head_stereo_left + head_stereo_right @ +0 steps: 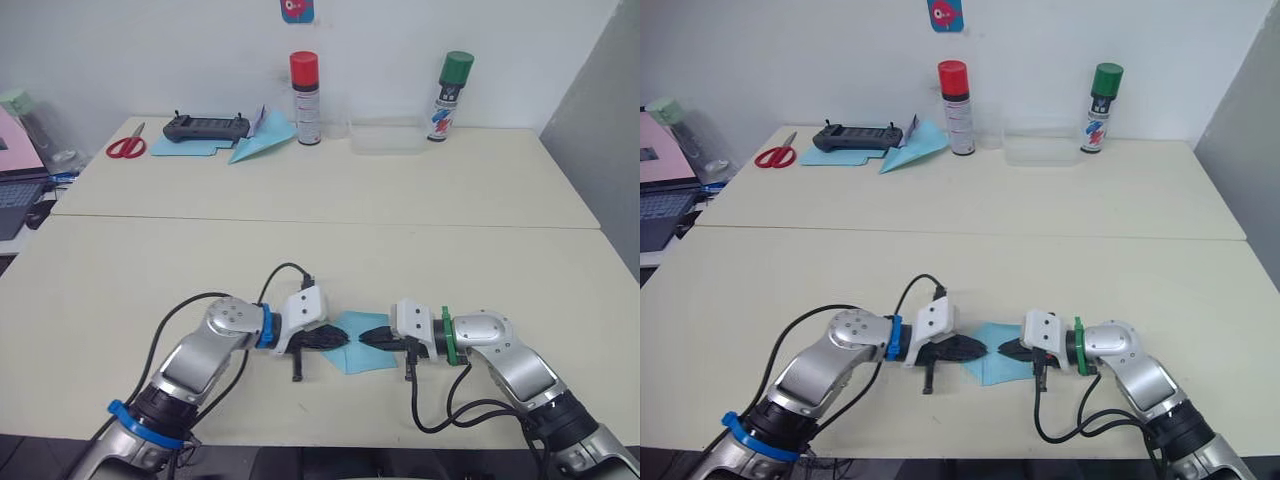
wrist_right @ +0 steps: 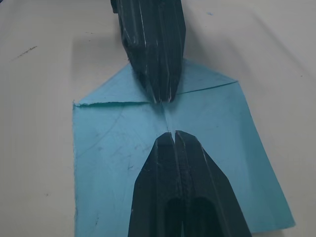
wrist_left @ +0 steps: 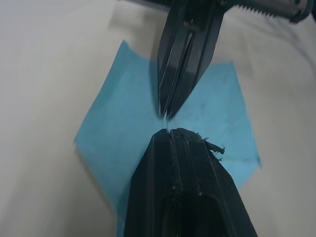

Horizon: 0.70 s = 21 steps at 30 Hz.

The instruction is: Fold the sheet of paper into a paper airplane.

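The sheet of paper lies flat near the table's front edge, light blue, with two corners folded in to a blunt point. My left gripper and right gripper face each other tip to tip over its middle, a small gap apart. Both are shut, their tips resting on the paper along its centre crease. In the left wrist view my left gripper nearly meets the right fingers. My right gripper points at the left fingers. The paper airplane is at the back of the table.
At the back left lie red scissors, a black controller on flat blue sheets, and a teal paper dart. Behind stand a red-capped can, a clear box and a green-capped can.
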Tool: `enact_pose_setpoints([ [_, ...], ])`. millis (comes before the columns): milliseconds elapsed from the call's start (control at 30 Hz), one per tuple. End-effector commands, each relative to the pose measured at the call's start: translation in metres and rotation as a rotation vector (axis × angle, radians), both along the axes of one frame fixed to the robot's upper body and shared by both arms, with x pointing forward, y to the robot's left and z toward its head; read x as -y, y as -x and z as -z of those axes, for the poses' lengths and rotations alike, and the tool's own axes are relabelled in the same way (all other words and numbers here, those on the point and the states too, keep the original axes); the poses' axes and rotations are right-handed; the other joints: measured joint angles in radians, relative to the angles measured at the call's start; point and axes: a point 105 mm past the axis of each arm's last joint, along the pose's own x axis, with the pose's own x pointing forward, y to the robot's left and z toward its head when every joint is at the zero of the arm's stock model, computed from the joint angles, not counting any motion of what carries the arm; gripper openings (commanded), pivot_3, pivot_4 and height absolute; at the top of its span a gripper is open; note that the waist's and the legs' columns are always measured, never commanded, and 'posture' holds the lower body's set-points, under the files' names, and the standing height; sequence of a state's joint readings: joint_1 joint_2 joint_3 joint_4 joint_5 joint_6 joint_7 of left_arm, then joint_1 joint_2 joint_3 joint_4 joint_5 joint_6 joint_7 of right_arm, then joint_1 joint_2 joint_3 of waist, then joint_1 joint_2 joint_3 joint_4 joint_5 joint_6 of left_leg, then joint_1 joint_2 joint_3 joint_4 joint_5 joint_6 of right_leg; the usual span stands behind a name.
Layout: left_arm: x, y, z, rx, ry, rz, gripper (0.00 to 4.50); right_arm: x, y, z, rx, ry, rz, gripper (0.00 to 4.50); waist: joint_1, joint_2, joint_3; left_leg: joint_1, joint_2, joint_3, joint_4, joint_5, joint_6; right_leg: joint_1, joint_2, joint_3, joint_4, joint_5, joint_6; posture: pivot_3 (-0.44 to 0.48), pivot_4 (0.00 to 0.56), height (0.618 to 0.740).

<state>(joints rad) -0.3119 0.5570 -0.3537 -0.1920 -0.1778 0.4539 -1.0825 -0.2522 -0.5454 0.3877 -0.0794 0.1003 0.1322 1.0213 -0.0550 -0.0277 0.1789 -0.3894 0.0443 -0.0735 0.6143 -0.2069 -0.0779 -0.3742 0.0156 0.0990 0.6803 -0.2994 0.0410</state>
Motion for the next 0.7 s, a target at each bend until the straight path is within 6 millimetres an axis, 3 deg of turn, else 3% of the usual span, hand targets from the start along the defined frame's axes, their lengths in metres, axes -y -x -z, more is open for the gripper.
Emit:
enact_pose_setpoints([
  [33,0.001,0.002,0.006,0.015,-0.035,0.010,0.00,0.015,-0.008,0.010,-0.004,0.064,0.061,0.06,-0.001,0.000,0.000,0.000,0.000,0.000,0.000,0.000,0.000,0.000,0.000,0.000,0.000,0.001,0.002,0.000,0.150,0.740],
  [167,-0.012,0.004,0.021,-0.010,-0.096,-0.012,0.00,0.018,-0.010,0.008,-0.005,0.065,0.074,0.06,-0.001,0.000,0.000,-0.001,0.000,0.000,-0.001,0.000,0.000,0.000,0.000,0.000,0.000,0.001,0.002,0.000,0.150,0.740],
  [267,-0.039,0.004,0.033,-0.058,-0.153,-0.077,0.00,0.021,-0.008,0.010,-0.008,0.072,0.079,0.06,-0.002,0.000,0.000,0.000,0.000,0.000,-0.001,0.000,0.000,0.000,0.000,0.000,0.000,0.001,0.002,0.000,0.150,0.740],
  [467,-0.063,-0.007,0.025,-0.163,-0.067,-0.266,0.00,0.021,-0.007,0.011,-0.012,0.077,0.077,0.06,-0.002,0.000,0.000,0.001,0.000,0.000,-0.001,0.000,0.000,0.000,0.000,0.000,0.000,-0.002,-0.003,0.000,0.150,0.740],
  [700,-0.084,-0.005,0.026,-0.275,-0.031,-0.404,0.00,0.018,-0.010,0.010,-0.012,0.074,0.068,0.06,-0.002,0.000,0.000,0.003,0.000,0.000,-0.001,0.000,0.000,0.001,0.000,0.000,0.000,-0.002,-0.004,0.000,0.150,0.740],
])
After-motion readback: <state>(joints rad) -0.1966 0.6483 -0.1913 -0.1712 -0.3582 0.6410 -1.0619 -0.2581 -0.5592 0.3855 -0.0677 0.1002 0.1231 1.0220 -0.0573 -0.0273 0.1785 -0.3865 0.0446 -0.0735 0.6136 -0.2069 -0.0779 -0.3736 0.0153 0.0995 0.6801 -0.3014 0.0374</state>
